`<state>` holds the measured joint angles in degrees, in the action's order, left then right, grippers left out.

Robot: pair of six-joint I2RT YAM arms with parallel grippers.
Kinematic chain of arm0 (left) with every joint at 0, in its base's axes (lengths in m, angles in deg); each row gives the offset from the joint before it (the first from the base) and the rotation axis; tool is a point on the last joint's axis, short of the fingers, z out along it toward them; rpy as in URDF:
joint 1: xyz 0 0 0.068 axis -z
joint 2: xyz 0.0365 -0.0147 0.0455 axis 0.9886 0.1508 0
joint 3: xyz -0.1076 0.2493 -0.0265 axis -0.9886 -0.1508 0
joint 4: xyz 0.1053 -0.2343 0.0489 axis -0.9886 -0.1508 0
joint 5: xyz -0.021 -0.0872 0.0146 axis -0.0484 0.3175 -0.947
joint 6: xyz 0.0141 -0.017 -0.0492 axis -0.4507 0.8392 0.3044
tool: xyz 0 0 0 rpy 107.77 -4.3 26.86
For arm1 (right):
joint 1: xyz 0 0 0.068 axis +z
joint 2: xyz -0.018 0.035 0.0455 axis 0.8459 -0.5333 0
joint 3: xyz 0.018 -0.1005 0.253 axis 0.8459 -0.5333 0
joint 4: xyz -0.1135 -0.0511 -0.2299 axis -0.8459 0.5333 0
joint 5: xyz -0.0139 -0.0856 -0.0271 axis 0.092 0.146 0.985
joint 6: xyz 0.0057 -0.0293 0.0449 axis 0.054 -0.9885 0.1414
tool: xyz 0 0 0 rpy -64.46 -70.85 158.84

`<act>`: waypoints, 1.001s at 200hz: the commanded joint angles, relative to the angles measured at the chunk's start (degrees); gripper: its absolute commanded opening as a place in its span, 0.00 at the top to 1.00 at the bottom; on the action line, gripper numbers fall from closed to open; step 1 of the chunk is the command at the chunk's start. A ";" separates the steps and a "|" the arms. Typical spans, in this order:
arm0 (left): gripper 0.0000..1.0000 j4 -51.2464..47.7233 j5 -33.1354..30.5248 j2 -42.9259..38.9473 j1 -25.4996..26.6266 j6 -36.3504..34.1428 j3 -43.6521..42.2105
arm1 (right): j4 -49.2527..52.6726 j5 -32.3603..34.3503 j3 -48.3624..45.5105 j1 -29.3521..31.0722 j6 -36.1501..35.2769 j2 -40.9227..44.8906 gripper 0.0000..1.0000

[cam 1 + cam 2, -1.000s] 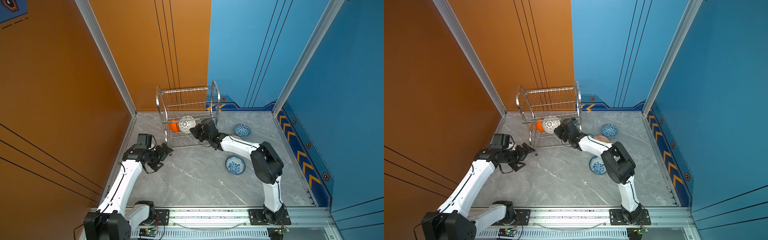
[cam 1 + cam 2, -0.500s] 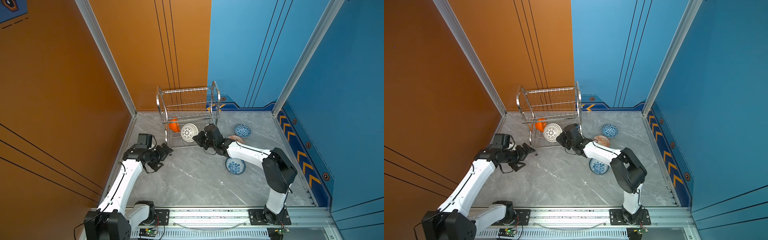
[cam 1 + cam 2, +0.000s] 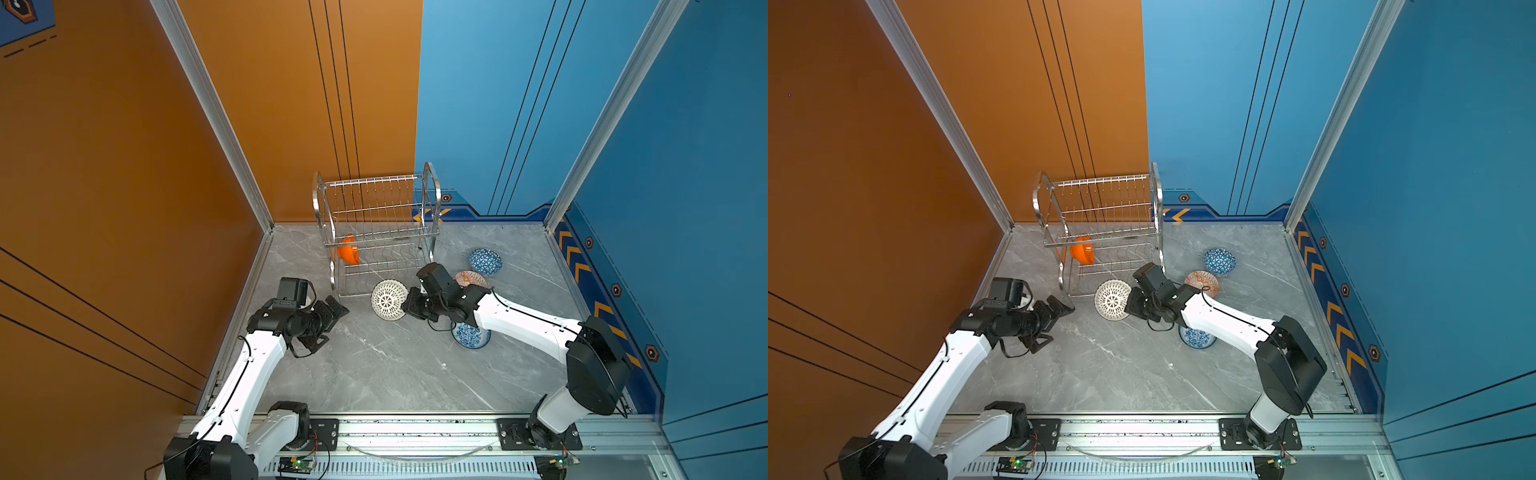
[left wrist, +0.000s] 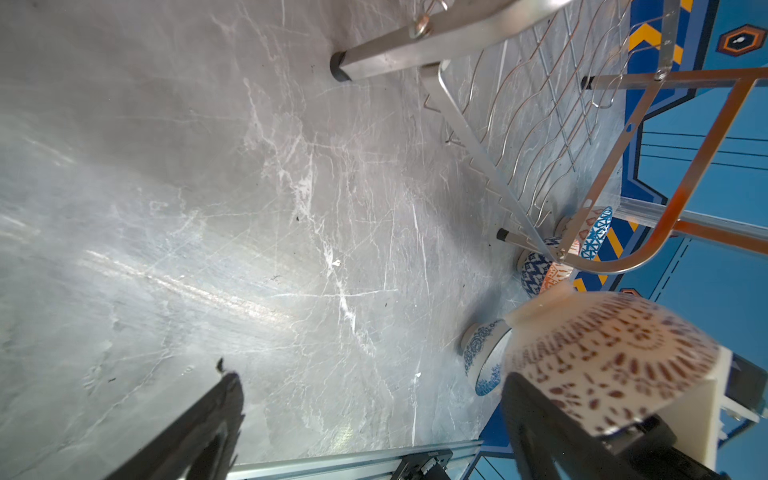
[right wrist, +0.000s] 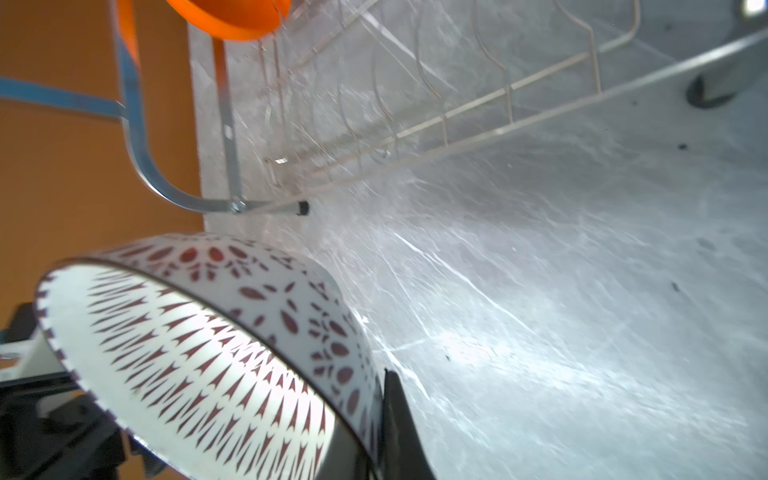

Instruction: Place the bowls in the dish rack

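Lattice bowl [image 3: 389,300] [image 3: 1112,300], white with dark tracery, sits tipped on its side outside the dish rack [image 3: 376,224], just beside the rack's front rail at the rack's 6 o'clock; whether it touches the grey marbled table [image 3: 374,374] I cannot tell. The right gripper [image 3: 409,305] is clenched on its rim from the bowl's 3 o'clock; the right wrist view shows the bowl's patterned inside [image 5: 199,357] with a dark finger [image 5: 399,428] against the outer wall. Plain orange bowl [image 3: 348,250] stands on edge in the rack's lower shelf, at the lattice bowl's 11 o'clock. On the table lie the orange-white bowl [image 3: 469,278] at 3 o'clock behind the right wrist, the blue triangle bowl [image 3: 485,261] at 2 o'clock, and the blue floral bowl [image 3: 471,336] at 4 o'clock, partly under the right arm. The left gripper [image 3: 332,309] hangs released and empty at the lattice bowl's 9 o'clock, near the rack's front left foot; its fingers [image 4: 199,424] stand wide apart.
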<state>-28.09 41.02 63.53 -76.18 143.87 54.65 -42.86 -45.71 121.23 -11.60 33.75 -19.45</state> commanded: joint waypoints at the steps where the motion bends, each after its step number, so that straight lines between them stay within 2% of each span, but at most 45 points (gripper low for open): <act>1: 0.02 0.01 -1.58 -2.36 1.82 2.54 -2.51 | 7.88 -0.81 -1.51 1.57 -6.03 0.21 1.00; 61: 0.02 5.73 -1.71 -6.26 8.21 8.90 -8.23 | 12.43 0.60 0.15 3.64 -10.55 -6.14 1.00; 86: 0.02 12.43 1.79 -6.46 9.12 12.04 -11.59 | 13.36 0.57 1.33 3.57 -11.34 -8.81 1.00; 132: 0.02 13.03 2.30 -6.52 9.68 11.86 -11.13 | 17.24 3.75 4.45 3.66 -13.70 -10.86 1.00; 178: 0.02 13.54 2.81 -6.71 9.66 12.09 -11.54 | 21.78 6.67 8.97 3.88 -16.98 -11.19 0.83; 200: 0.02 14.04 3.09 -6.48 9.57 12.15 -11.65 | 23.68 7.74 11.33 3.98 -18.17 -10.89 0.71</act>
<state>-14.80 42.72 57.48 -67.00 155.73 43.48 -23.74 -41.17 129.36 -8.08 17.99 -30.75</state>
